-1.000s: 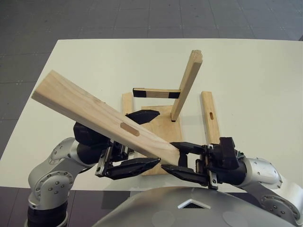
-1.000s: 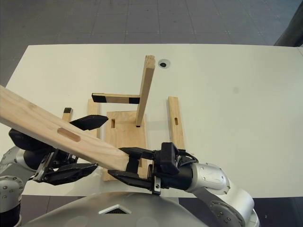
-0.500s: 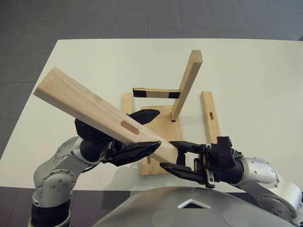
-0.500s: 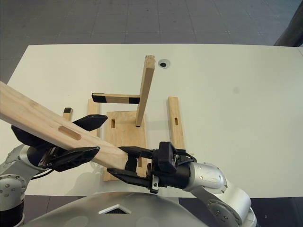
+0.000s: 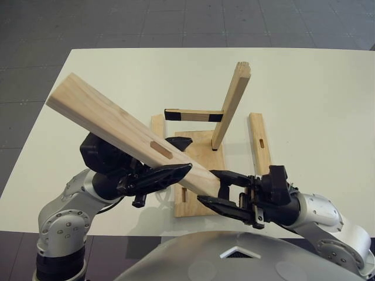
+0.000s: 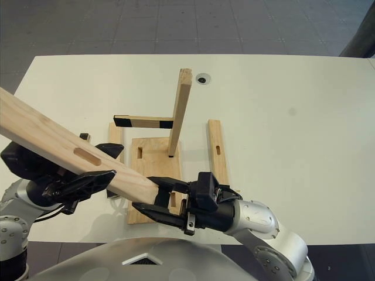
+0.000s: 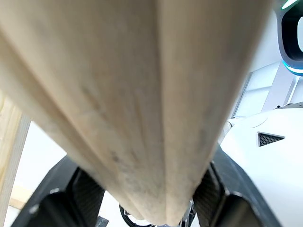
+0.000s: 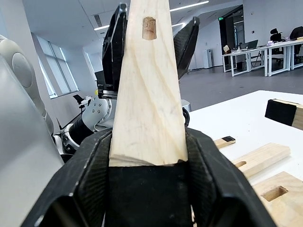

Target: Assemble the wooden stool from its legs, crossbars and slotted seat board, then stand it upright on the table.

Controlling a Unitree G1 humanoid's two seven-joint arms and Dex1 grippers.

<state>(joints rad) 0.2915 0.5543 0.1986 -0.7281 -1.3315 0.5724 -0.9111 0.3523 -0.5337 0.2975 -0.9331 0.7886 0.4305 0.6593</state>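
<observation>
A long wooden leg [image 5: 111, 123] with an oval slot is held slanted above the table's near edge. My left gripper [image 5: 188, 154] is shut on it just below the slot. My right gripper [image 5: 206, 186] is shut on its lower end, whose black tip sits between the fingers in the right wrist view [image 8: 149, 94]. Behind it, the slotted seat board [image 5: 199, 153] lies flat. A second leg [image 5: 230, 105] stands upright in the board. A crossbar [image 5: 193, 115] with a black tip sticks out from that leg to the left.
Another slotted leg [image 5: 260, 144] lies flat on the table [image 5: 322, 88] right of the board. A wooden strip [image 5: 157, 126] lies at the board's left. A small black-tipped crossbar [image 8: 222, 141] lies nearby. A round hole [image 6: 203, 78] sits in the table behind the upright leg.
My left gripper's fingers went from wide open to closed around the slanted leg. The leg's raised end shifted slightly up and right. The right gripper kept its hold.
</observation>
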